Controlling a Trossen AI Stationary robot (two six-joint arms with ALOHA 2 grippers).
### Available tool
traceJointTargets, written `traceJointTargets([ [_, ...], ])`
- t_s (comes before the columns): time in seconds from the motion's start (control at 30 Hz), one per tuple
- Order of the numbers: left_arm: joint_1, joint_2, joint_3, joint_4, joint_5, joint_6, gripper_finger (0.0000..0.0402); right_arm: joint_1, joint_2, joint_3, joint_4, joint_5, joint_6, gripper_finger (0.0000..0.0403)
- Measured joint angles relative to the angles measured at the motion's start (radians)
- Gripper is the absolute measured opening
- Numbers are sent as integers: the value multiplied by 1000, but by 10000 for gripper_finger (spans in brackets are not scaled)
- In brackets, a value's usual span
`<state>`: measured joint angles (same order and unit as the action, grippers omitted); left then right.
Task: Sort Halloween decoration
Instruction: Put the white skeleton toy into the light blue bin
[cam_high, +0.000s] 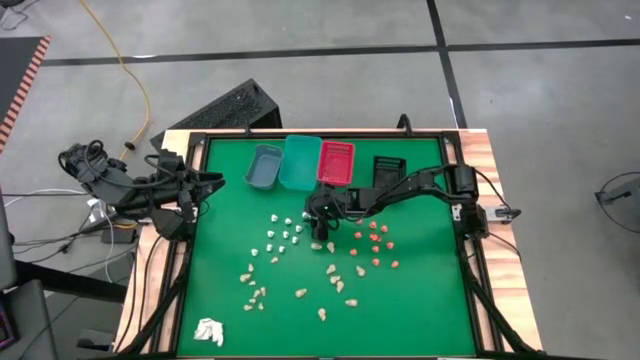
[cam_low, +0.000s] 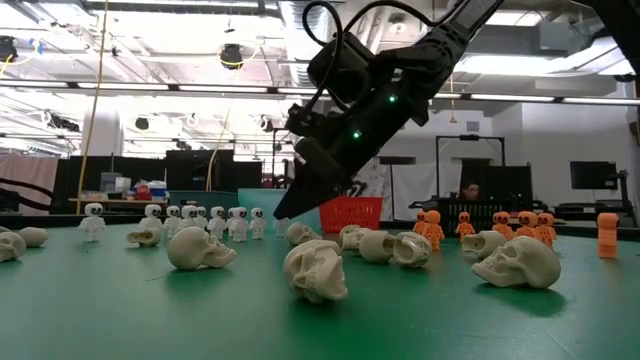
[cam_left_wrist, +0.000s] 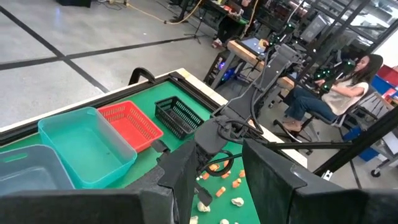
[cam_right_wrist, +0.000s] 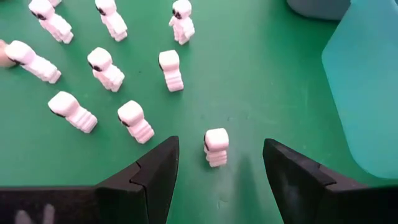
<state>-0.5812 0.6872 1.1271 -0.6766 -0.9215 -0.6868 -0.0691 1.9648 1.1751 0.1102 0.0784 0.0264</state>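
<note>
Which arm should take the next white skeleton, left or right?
Right. Its end effector is open and lowered over the mat, with one white skeleton standing between its fingers. The left end effector sits back at the mat's left edge, away from the pieces.

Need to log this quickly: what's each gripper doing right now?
Left gripper: open and empty, parked at the table's left edge.
Right gripper: open, straddling a white skeleton figure, not gripping it.
</note>
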Motion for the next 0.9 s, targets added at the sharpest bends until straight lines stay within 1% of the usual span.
traceJointTargets([
  [0.07, 0, 0, 0, 0, 0, 6, 121, -4, 0, 0, 0, -2, -4, 243],
  [0.23, 0, 0, 0, -1, -2, 8, 121, -12, 0, 0, 2, -48, -14, 243],
  [0.53, 0, 0, 0, -6, -3, 9, 121, -25, 0, 0, 6, -54, -27, 243],
  [0.9, 0, 0, 0, -6, -3, 9, 121, -25, 0, 0, 41, -84, -35, 208],
])
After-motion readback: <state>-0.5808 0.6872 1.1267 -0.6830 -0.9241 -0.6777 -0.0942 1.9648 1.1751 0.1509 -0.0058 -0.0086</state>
